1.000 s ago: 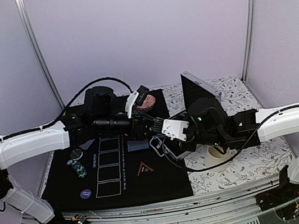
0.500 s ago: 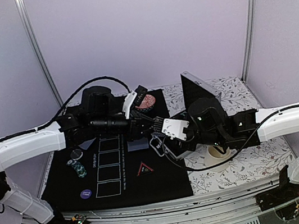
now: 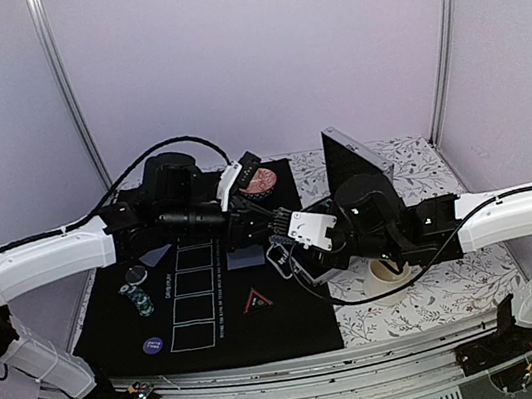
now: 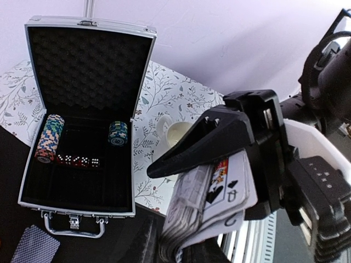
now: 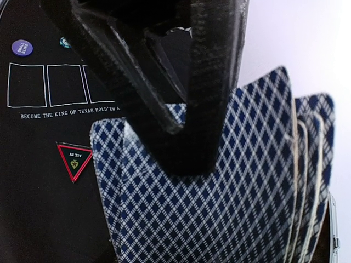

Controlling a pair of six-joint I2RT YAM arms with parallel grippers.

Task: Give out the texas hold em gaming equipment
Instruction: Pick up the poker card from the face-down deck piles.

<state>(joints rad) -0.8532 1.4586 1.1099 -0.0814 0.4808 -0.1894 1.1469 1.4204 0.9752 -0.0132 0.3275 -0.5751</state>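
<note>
We are recording the deck of playing cards (image 5: 219, 208) as held off the tabletop (image 3: 443, 293), above the right edge of the black mat (image 3: 203, 311). The left gripper (image 5: 184, 150) is holding it, jaws narrowed across the deck's thickness, one black finger lying on the checked back of the top card. In the right wrist view the cards are fanning slightly at their far edges; in the left wrist view a face card is standing proud of the underside of the stack.

The right gripper (image 3: 260, 223) is sitting close against the deck; we are unable to tell how its jaws stand, since no view shows both its tips.

We are judging the deck light, and each card thin, flexible and smooth-faced, so cards are likely to slide over one another. A firm pinch across the faces is what is keeping the stack together. A single card is best taken by an exposed edge or corner and drawn along its own plane; neighbours may drag out with it.

Elsewhere, two cards are lying face down on the mat; the red triangle marker (image 3: 257, 301), a purple disc (image 3: 152, 345) and a few chips (image 3: 140, 300) are lying there too. Further chip stacks (image 4: 49, 137) are resting in the open case (image 4: 134, 164); we are judging these stiff, compact, and best taken by the rim.
</note>
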